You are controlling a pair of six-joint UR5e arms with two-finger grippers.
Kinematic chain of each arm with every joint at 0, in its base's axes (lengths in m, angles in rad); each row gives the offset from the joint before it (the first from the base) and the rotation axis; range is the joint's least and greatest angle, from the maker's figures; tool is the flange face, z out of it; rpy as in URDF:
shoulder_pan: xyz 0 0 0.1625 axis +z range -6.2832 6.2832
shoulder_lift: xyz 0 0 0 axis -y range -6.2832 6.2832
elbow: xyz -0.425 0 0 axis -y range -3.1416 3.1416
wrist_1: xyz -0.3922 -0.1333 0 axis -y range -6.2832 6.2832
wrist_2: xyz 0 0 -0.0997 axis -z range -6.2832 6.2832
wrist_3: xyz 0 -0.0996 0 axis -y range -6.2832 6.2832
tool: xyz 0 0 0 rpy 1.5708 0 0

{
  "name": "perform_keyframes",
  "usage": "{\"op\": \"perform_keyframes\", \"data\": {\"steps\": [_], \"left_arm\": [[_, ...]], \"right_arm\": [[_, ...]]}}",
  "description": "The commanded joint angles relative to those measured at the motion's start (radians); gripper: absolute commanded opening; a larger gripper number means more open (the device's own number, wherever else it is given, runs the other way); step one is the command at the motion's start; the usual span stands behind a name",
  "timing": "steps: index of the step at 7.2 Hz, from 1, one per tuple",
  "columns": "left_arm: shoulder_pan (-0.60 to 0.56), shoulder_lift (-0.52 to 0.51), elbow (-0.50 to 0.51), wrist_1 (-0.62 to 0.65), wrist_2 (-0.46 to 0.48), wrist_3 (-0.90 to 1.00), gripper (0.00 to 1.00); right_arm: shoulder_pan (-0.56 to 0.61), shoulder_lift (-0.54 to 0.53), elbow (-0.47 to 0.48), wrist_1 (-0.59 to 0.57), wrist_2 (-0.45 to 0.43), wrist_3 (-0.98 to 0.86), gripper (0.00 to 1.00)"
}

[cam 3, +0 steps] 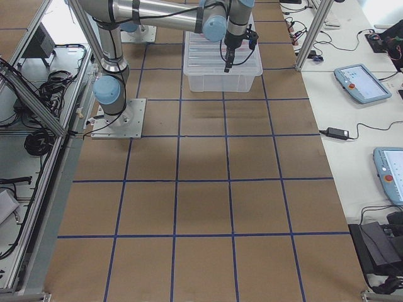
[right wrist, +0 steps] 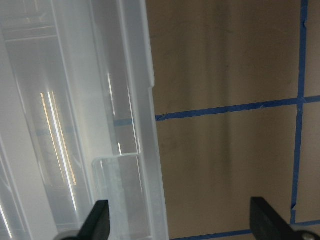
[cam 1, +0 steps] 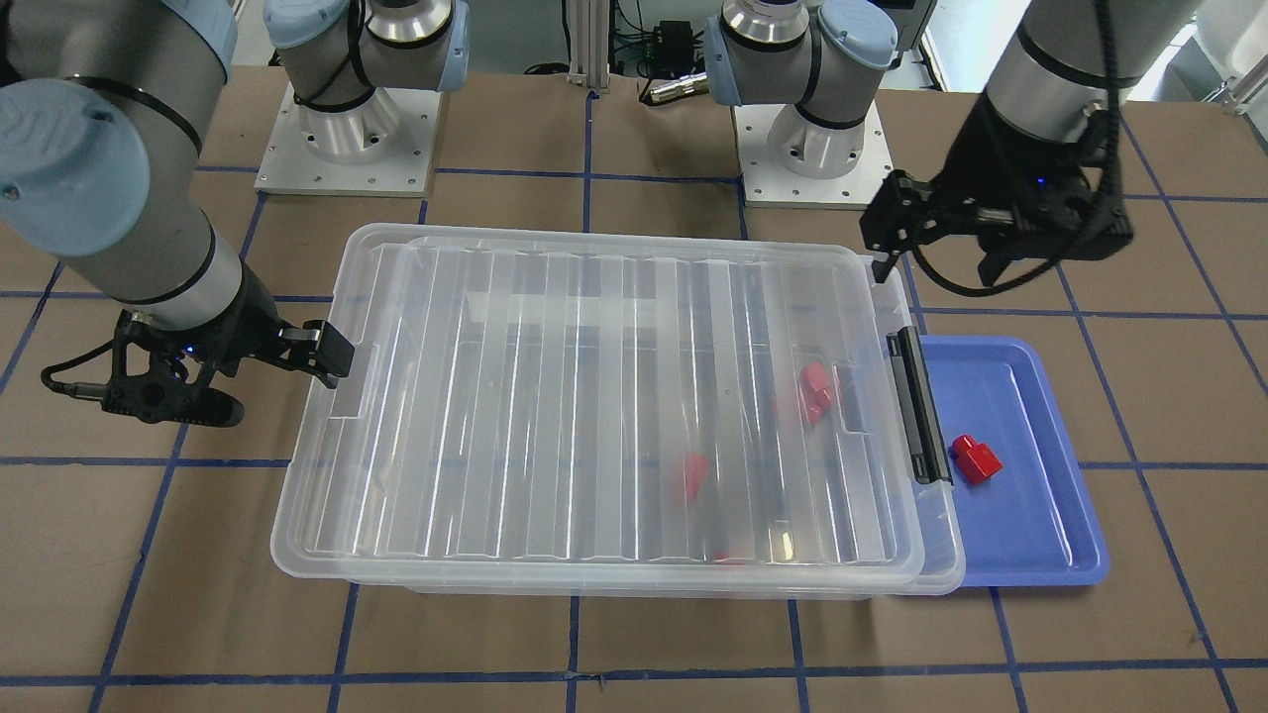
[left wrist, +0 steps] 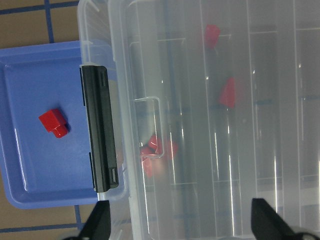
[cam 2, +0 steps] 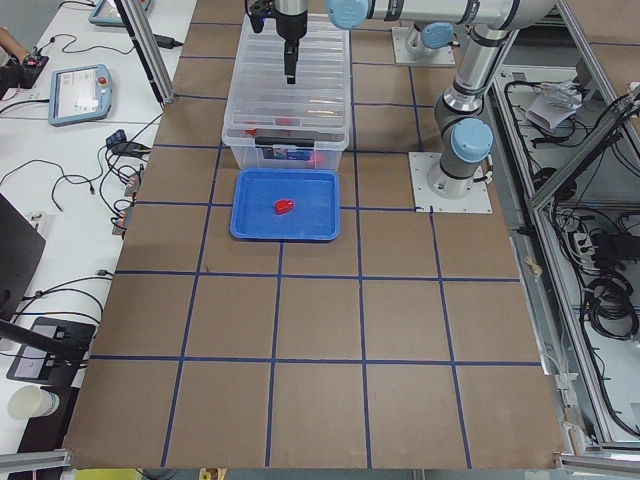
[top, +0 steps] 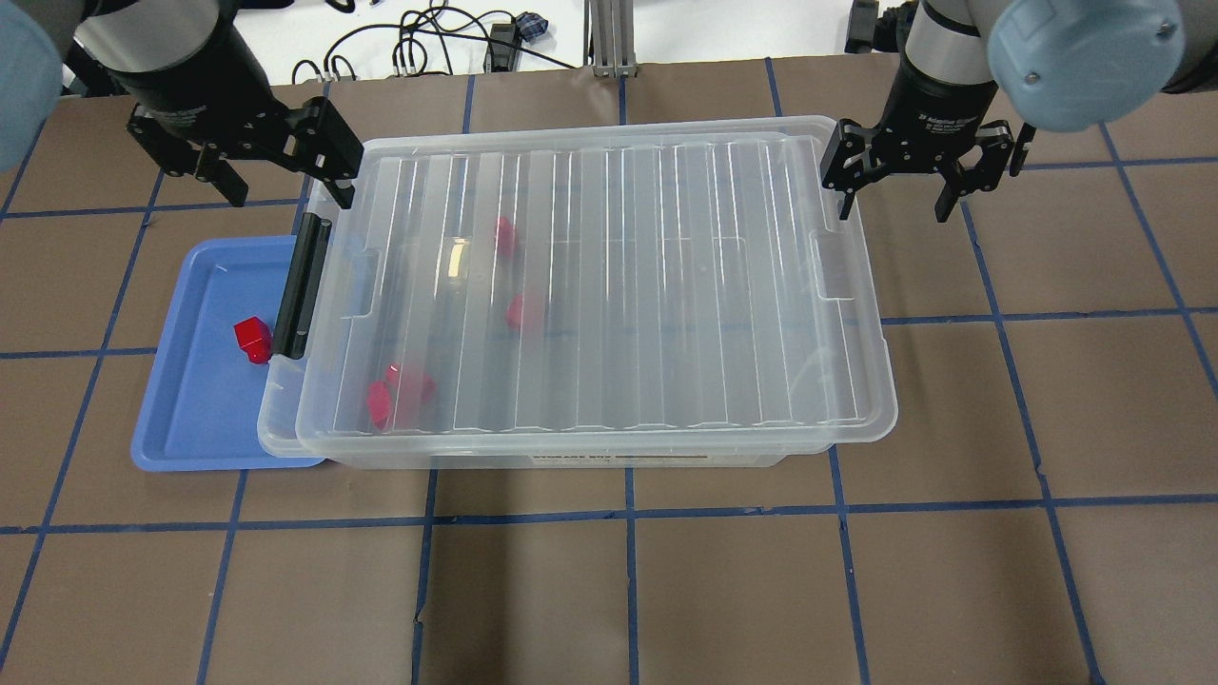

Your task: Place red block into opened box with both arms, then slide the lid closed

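Note:
One red block lies on the blue tray, outside the box. The clear box has the ribbed lid lying over almost all of it. A narrow strip at the black latch bar stays uncovered. Several more red blocks show blurred through the lid. My left gripper hangs open over the latch end, holding nothing. Over the opposite end my right gripper is open and straddles the lid's rim.
The blue tray sits against the box's latch end, partly tucked under it. Brown table with blue tape lines surrounds everything. The arm bases stand at the far side in the front-facing view.

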Motion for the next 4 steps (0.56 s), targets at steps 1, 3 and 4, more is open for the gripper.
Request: {"op": "perform_keyframes", "data": {"steps": [1, 3, 4], "left_arm": [[0.188, -0.044, -0.015, 0.011, -0.084, -0.002, 1.00], [0.286, -0.107, -0.147, 0.228, -0.075, 0.000, 1.00], [0.326, -0.120, -0.241, 0.339, -0.080, 0.004, 1.00]], "right_arm": [[-0.003, 0.051, 0.000, -0.006, 0.001, -0.003, 1.00], [-0.009, 0.064, 0.002, -0.006, -0.006, -0.002, 1.00], [-0.029, 0.064, 0.003, -0.004, -0.006, -0.008, 1.00]]}}
